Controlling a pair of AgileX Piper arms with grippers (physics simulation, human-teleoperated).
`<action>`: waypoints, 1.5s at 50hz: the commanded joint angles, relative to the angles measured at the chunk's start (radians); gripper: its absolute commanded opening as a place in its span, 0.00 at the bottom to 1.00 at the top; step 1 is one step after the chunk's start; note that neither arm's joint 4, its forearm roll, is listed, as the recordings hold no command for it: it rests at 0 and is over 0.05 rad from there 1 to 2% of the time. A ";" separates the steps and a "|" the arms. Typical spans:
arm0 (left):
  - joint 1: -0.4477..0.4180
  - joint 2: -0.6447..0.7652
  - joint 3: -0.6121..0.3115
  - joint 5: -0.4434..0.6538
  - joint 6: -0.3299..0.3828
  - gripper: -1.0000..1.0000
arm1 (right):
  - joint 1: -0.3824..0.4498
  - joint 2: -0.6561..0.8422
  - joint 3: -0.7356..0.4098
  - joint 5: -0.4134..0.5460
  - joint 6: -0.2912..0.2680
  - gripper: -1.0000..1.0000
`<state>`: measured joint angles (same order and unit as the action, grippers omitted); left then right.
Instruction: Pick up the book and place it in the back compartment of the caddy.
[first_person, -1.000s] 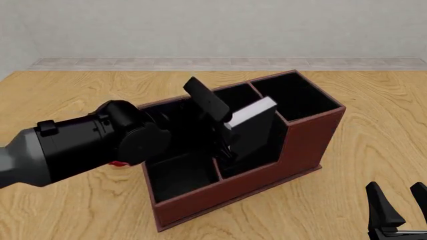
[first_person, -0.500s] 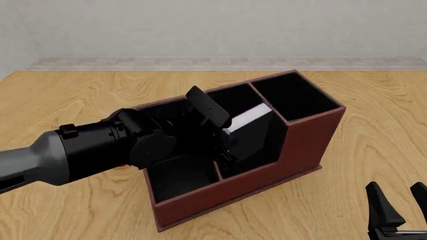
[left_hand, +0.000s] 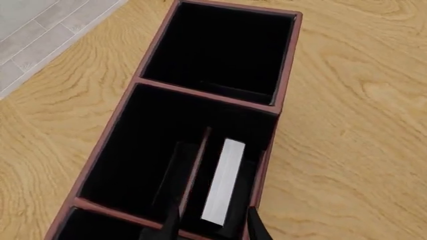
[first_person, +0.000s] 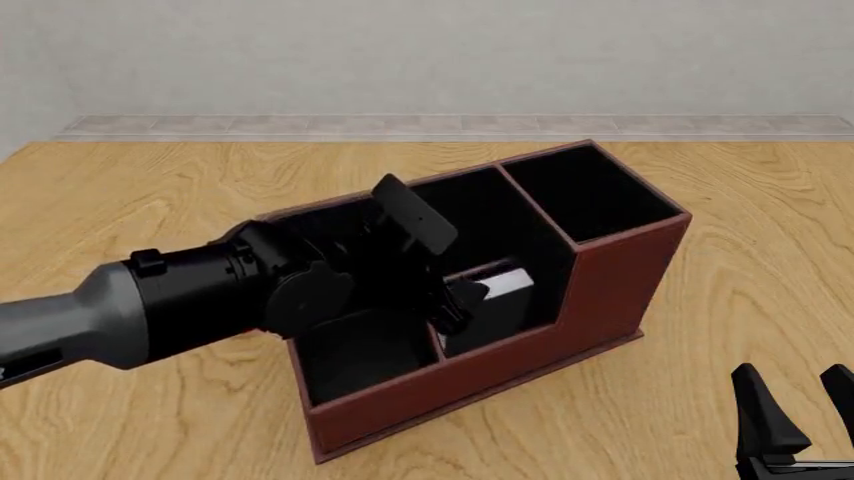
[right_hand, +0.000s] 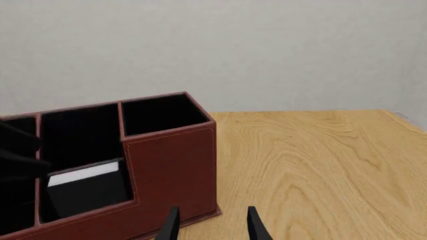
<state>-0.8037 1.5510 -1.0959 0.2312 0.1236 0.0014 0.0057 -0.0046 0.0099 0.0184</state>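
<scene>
A: Since the earlier front frames, in which the book (first_person: 491, 290) was carried high and tilted above the caddy (first_person: 607, 285), it has been lowered; its white page edge is now seen below the cut-down wall, inside the middle compartment (first_person: 501, 310).

B: Confirmed from the right wrist view: the book (right_hand: 85, 187) is seated upright in the middle cell, behind the stepped wall. Is placement judged complete?

A: Nearly. The book appears to be resting in the cell, so only release and withdrawal are judged to remain.

B: State of the left gripper (left_hand: 210, 231)?

A: In the left wrist view its fingers (left_hand: 170, 227) are seen parted, one on each side of the book (left_hand: 223, 182). Contact with the covers cannot be confirmed; the spread looks slightly wider than the book, so release is inferred, not proven.

B: Right gripper (right_hand: 210, 222)?

A: Parted, nothing held. In the front view it is noted at about 4 o'clock from the caddy, well apart, over bare table (first_person: 747, 200).

B: Risk logged: the book could be snagged during retreat.
</scene>
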 joint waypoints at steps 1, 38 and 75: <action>0.000 -0.003 0.017 -0.017 -0.003 1.00 | 0.000 0.000 0.000 0.000 0.000 1.00; 0.033 -0.203 0.125 -0.014 -0.030 1.00 | 0.000 0.000 0.000 0.000 0.000 1.00; 0.116 -0.504 0.367 -0.050 -0.058 1.00 | 0.000 0.000 0.000 0.000 0.000 1.00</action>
<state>-0.7165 1.1104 -0.7988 0.2047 0.0793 0.0013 0.0057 -0.0046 0.0099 0.0185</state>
